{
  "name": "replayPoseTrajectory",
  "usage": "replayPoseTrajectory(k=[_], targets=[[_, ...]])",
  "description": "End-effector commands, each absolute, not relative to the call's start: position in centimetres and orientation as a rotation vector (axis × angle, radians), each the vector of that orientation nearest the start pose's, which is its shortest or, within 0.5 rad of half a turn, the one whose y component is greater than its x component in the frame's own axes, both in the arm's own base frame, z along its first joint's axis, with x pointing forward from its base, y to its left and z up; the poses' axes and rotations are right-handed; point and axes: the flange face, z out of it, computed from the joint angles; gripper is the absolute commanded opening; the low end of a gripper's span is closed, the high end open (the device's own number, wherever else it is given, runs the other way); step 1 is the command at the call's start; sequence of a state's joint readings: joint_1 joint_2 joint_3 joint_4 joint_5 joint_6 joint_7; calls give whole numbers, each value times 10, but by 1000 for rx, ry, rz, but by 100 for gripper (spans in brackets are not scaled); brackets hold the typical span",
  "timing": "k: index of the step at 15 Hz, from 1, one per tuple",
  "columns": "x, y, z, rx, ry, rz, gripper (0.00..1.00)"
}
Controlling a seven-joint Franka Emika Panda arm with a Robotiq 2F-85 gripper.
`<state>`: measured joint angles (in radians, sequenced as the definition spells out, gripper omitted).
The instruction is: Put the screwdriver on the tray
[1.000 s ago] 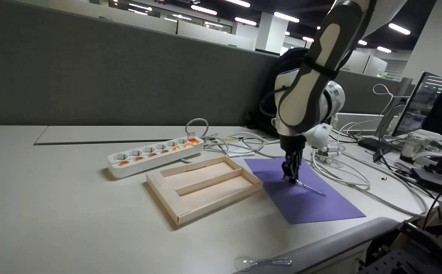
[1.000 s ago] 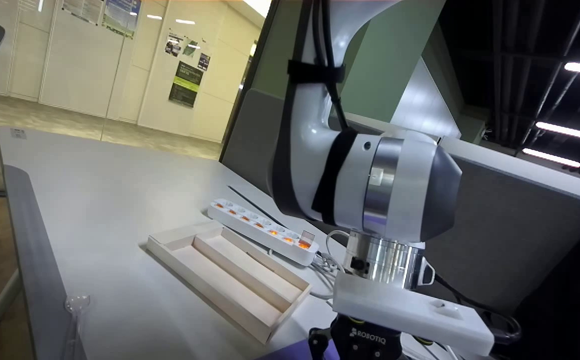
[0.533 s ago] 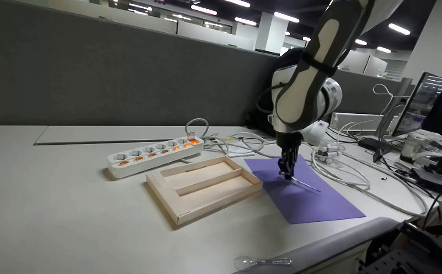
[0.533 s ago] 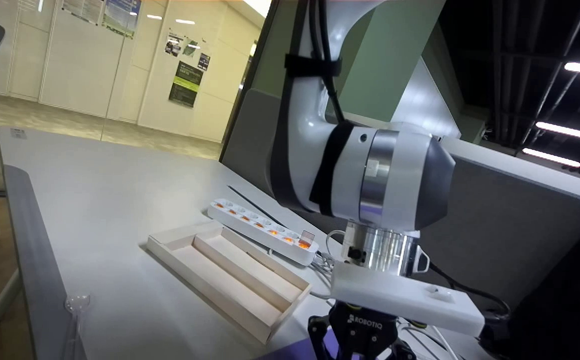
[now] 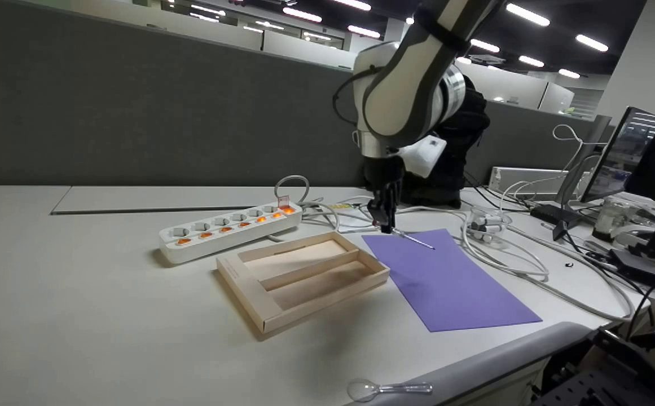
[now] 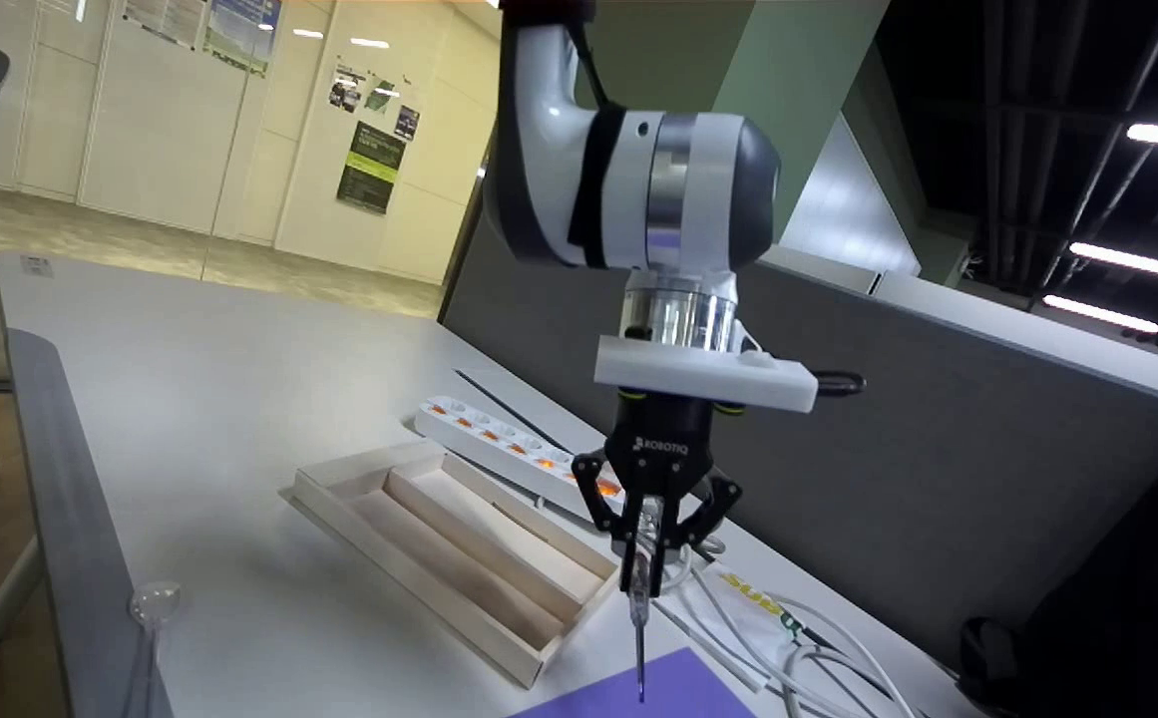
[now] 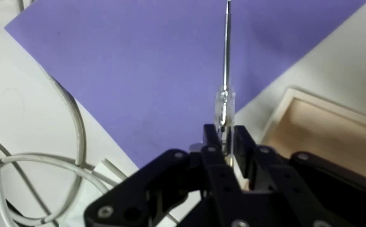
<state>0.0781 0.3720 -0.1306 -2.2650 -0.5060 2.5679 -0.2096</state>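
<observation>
"Screwdriver (image 7: 225, 94) in the wrist view: how will it handle?"

"Light and stiff, I'd judge, its see-through handle perhaps slippery. The gripper (image 7: 225, 134) has its jaws narrowed onto that handle, pinching it; that's the sensible hold, since the thin shaft ahead of the fingertips might roll."

"How many?"

"One. The cables (image 7: 80, 132), left of the gripper in that picture, tangle too much to count."

"In an exterior view?"

"One tray (image 5: 248, 290) with two compartments, left of and below the gripper, near but apart; one purple sheet (image 5: 457, 282), below and right of it; one clear spoon-like tool (image 5: 392, 388), well apart."

"And in an exterior view, behind the gripper?"

"One power strip (image 6: 504, 447), its end hidden by the gripper. The screwdriver's shaft shows below the fingertips; how steep, I can't judge."
</observation>
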Motion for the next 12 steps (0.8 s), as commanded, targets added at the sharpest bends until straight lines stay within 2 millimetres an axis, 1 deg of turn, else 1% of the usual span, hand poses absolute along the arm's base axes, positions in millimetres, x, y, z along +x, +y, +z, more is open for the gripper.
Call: replayPoseTrajectory(k=[1,4,6,9,12], targets=[[534,6,211,-3308,-918,187,5],[539,16,206,-3315,-777,142,5],[540,21,197,-3316,-626,159,5],[542,29,183,-3318,-430,136,5],[549,32,173,-3307,-196,48,5]])
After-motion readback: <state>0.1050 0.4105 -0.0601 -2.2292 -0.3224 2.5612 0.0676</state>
